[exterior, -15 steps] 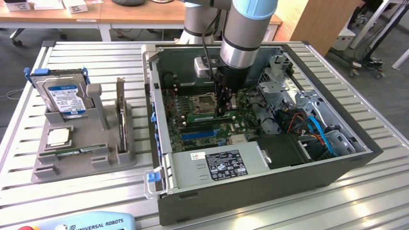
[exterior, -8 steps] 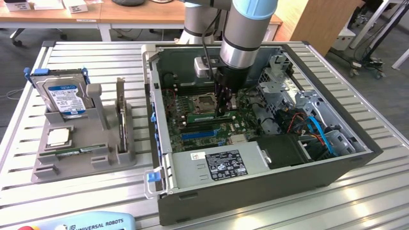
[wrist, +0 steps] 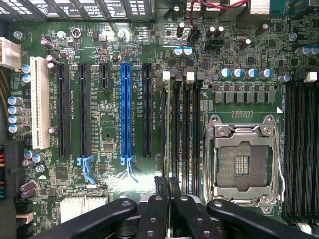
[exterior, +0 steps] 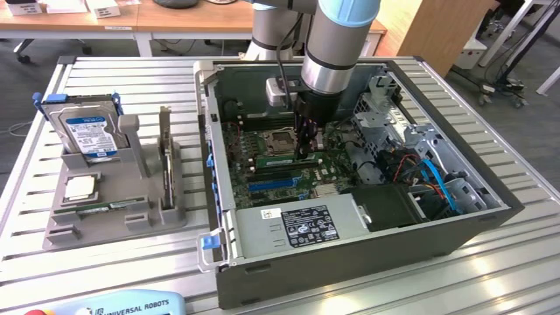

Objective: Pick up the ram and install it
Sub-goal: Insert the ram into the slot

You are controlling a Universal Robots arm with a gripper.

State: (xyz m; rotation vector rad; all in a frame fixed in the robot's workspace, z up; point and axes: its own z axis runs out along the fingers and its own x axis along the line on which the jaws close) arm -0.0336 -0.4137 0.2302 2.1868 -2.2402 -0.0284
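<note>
Over memory slots point(wrist: 182, 129) inside case point(exterior: 350, 252), your hand point(wrist: 168, 184) stands narrow, grip contents unclear. Ram point(exterior: 103, 208) in tray point(exterior: 105, 230) likely light, stiff, fragile: pinch board edges, avoid chips, contacts.

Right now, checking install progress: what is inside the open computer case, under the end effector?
The motherboard, with an empty processor socket and memory slots beside it. The shut end effector hangs over those slots; its fingers cover whatever is between them.
</note>
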